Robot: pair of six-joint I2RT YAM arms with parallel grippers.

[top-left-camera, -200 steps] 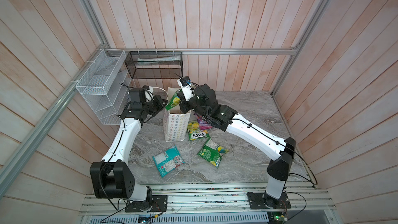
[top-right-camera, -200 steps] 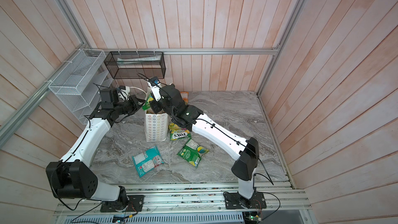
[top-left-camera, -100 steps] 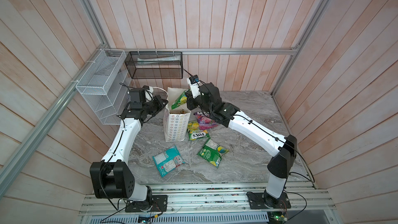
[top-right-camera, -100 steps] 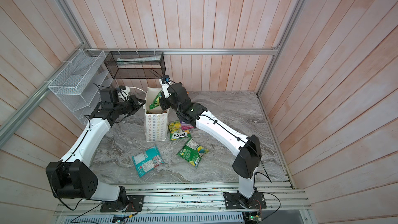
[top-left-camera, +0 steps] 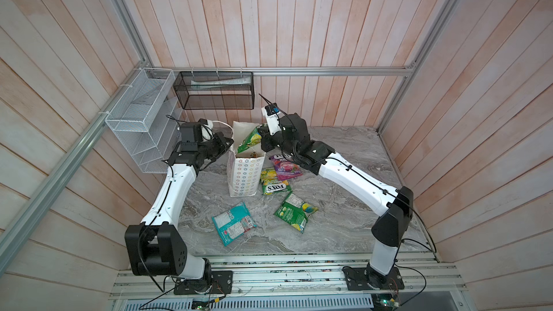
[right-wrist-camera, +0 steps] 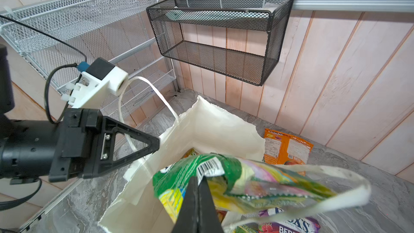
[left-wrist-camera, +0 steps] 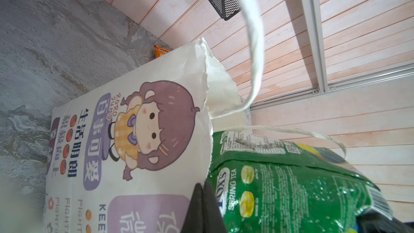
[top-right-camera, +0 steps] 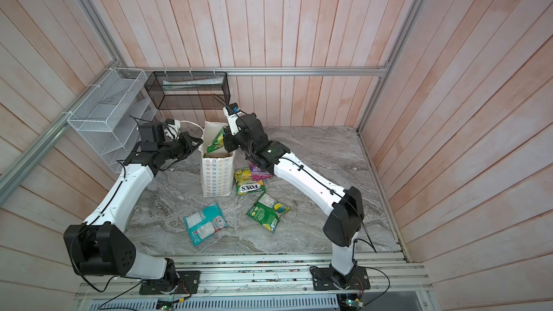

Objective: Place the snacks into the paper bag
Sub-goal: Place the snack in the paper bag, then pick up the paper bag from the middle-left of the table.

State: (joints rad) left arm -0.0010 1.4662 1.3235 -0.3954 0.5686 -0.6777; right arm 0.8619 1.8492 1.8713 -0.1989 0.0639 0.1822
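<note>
Tabletop [top-left-camera: 359,151]: the bag [top-left-camera: 243,178] stands upright mid-field, mouth up, with something coloured already at the bottom. My left jaws are closed on the rim on the bag's left side, pinching the paper wall so the mouth stays spread. My right jaws are closed on one edge of a green pouch [top-left-camera: 250,140]. It hangs tilted over the mouth, and the lower end looks just inside the rim. Not yet bagged: a purple pouch [top-left-camera: 284,165] and a yellow-green pouch [top-left-camera: 273,182], overlapping just beside the bag on its right. A loose green pouch [top-left-camera: 294,212] and a teal pouch [top-left-camera: 233,226] lie nearer my bases, apart from the bag. An orange pouch [right-wrist-camera: 284,146] lies behind it. My read is that the task is roughly mid-way and the step in hand is the drop-in. To do it well, turn the pouch more upright so its narrow end leads, then lower it past the rim before opening. Let go too high and it may bridge the mouth or tip out. Hold the left pinch steady and don't pull, because the rim is torn and ragged and the bag is light enough to tilt. Snag risk: a cord handle [right-wrist-camera: 313,200] loops close around the pouch in the right wrist view. I can't tell whether they touch, so I should come out straight up, clear of the loop.
</note>
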